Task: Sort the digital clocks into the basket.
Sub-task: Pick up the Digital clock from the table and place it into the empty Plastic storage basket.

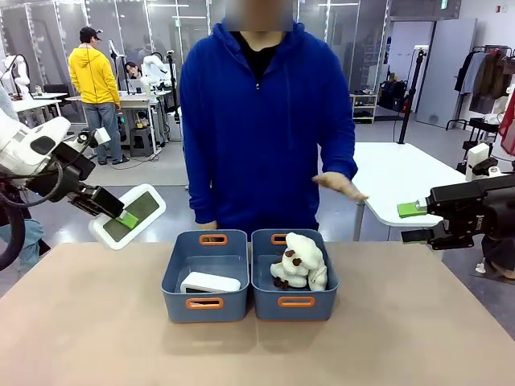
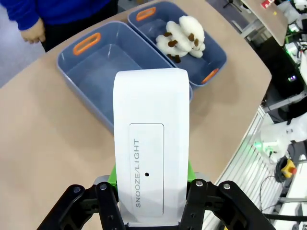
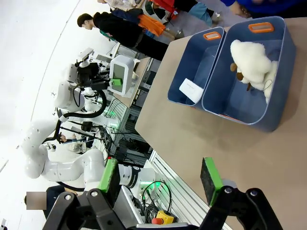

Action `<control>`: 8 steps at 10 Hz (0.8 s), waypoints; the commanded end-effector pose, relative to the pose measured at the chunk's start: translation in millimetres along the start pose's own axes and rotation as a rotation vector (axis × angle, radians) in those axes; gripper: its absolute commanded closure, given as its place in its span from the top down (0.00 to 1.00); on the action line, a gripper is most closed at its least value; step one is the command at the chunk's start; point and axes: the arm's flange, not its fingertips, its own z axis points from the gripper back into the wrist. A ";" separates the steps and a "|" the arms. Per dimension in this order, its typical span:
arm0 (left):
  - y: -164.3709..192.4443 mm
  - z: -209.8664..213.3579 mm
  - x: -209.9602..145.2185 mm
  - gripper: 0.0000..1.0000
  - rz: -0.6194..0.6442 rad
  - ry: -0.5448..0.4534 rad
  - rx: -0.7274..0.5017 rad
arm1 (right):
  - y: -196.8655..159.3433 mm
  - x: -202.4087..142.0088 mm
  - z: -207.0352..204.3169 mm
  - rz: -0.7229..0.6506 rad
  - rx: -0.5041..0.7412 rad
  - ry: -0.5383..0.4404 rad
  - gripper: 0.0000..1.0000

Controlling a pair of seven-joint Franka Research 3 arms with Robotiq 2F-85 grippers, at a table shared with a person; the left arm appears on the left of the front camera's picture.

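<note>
Clock no. 1, white w/ dark screen face, is clamped betw the green pads of the left gripper, held in the air off the table's 9 o'clock edge, tilted, well apart from the bins. Left wrist view: same clock seen from its white top side, a raised panel reading "SNOOZE/LIGHT" running lengthwise, small dot beside the text; gripper fingers press both its long sides near the bottom edge.

Clock no. 2 lies flat in the basket, the blue-grey bin w/ orange-rimmed handle slots, toward the near end. Right wrist view shows it as a white slab leaning at the bin's corner; no print legible on it.

Second bin, identical look, touches the basket at its 3 o'clock side; holds cream plush toys w/ brown spots, piled up.

Right gripper hangs at the 3 o'clock edge above the table, jaws spread wide apart, nothing betw the green pads; wrist view confirms the gap is empty.

Person in blue hoodie stands at 12 o'clock behind the bins. One hand is raised palm-down, fingers loosely spread, holding nothing; other hand sits low at the far table edge, mostly hidden, can't tell its state
</note>
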 end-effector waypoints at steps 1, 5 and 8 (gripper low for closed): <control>-14.4 -25.3 17.2 0.03 -0.090 -0.001 0.017 | -0.4 1.1 -1.7 0.017 0.017 -0.012 0.86; -22.4 -90.7 68.6 0.03 -0.276 0.100 0.233 | -0.4 1.1 -1.7 0.017 0.017 -0.012 0.86; -16.2 -144.9 104.0 0.03 -0.378 0.222 0.289 | -0.4 1.1 -1.7 0.017 0.017 -0.012 0.86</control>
